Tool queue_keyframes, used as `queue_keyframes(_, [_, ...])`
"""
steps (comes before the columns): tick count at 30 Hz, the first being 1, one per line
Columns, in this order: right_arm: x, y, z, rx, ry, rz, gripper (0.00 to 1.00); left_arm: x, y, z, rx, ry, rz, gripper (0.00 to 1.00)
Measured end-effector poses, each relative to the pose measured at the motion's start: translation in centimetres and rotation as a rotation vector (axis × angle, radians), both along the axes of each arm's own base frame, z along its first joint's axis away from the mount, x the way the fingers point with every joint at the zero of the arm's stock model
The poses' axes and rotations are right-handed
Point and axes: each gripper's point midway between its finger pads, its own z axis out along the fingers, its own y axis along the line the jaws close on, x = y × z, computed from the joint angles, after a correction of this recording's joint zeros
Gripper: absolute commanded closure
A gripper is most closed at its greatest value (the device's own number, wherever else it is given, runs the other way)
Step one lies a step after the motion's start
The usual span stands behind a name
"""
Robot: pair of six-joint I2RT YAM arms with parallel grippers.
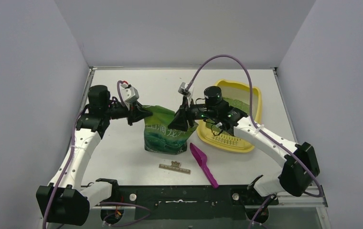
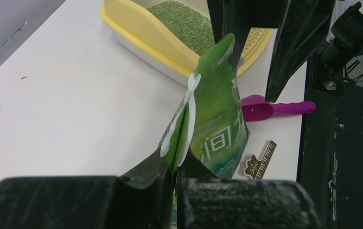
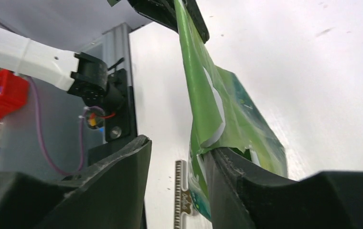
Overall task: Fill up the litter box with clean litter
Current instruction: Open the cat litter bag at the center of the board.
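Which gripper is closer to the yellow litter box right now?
Right. The right gripper is at the green bag, beside the litter box; the left gripper pinches the bag's far corner.

green pouch (image 1: 166,136) upright, magenta scoop (image 1: 203,163) beside (maybe ruler (image 1: 175,167) nearby)

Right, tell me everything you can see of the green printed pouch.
The glossy green plastic pouch with white characters stands upright on the white table, beside the pale yellow plastic litter tray. Its torn-open top shows white inner lining and is creased. The left claw is shut on one end of the top. The right claw is open, its fingers straddling the other end, the film lying against one finger.
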Motion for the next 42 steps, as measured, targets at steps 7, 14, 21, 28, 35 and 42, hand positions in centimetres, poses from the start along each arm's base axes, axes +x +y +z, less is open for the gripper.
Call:
queue_keyframes(7, [0.3,-4.4,2.6,-0.111,-0.218,-0.147,0.4,-0.5,0.1,-0.4,0.005,-0.018,-0.011,1.0])
queue_keyframes(14, [2.1,-7.4,2.9,-0.22,-0.324,-0.235,0.41,-0.7,0.1,-0.4,0.006,-0.029,-0.014,1.0])
queue_keyframes(21, [4.3,-6.2,-3.2,-0.351,-0.218,-0.205,0.42,-1.0,0.1,-0.4,0.006,-0.038,-0.015,1.0])
queue_keyframes(28, [5.2,-5.4,-3.4,-0.332,-0.237,-0.203,0.67,-1.2,0.0,-0.4,0.007,-0.045,-0.021,1.0])
queue_keyframes(35, [7.4,-4.3,-4.0,-0.304,-0.179,-0.316,0.82,-1.5,-0.2,-0.6,0.015,-0.051,-0.029,1.0])
queue_keyframes(42, [8.5,-4.6,-4.5,-0.282,-0.094,-0.454,0.52,-1.6,-0.3,-1.2,0.04,-0.064,-0.039,0.89])
